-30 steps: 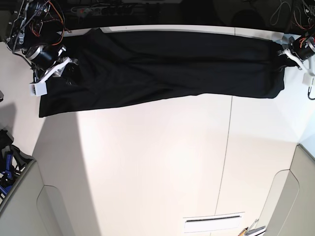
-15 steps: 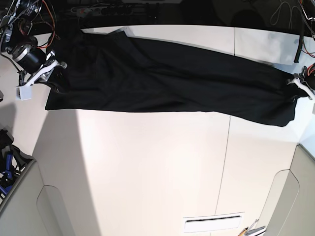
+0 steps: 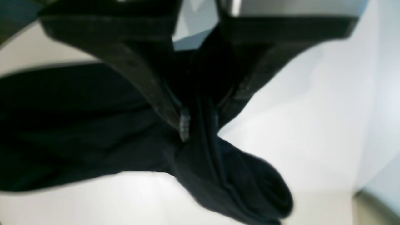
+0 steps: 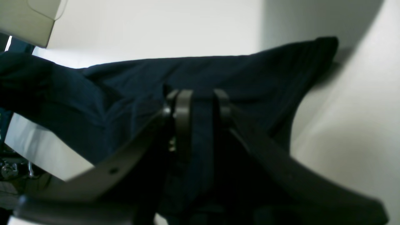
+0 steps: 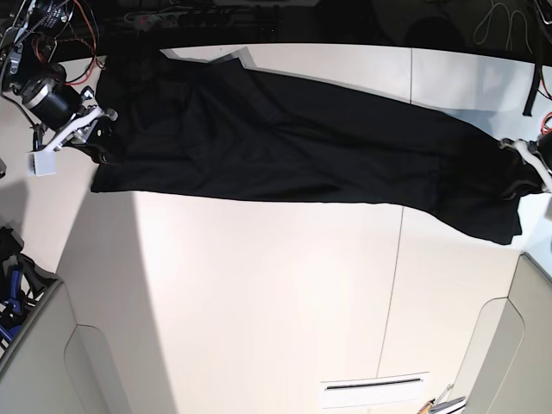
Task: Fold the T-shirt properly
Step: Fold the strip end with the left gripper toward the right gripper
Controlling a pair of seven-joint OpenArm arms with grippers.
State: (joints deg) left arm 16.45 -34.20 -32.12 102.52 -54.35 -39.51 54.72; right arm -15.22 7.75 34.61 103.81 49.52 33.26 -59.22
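The T-shirt, a plain black garment, lies stretched as a long, loosely creased band across the far part of the white tabletop, slanting from the base view's upper left down toward its right edge, with a bunched end drooping just past the left tool. In the left wrist view the left tool has its jaws drawn together on a gathered ridge of cloth, so that end is clamped. The right tool, at the opposite end, sits over the fabric; in the right wrist view its jaws stand a little apart with a strip of cloth running between them, and whether that strip is pinched or merely lying in the gap cannot be told. The chief hazard, judged from this arrangement, is an uneven hold: if the right end is free while the left end is pulled, the band would slide and skew on the tabletop, and any fold made from it would come out crooked. A second hazard is the bunched cloth at the left tool, which could be trapped inside a fold as a lump. The far edge lies close to the dark back margin of the tabletop, where cloth could slip off.
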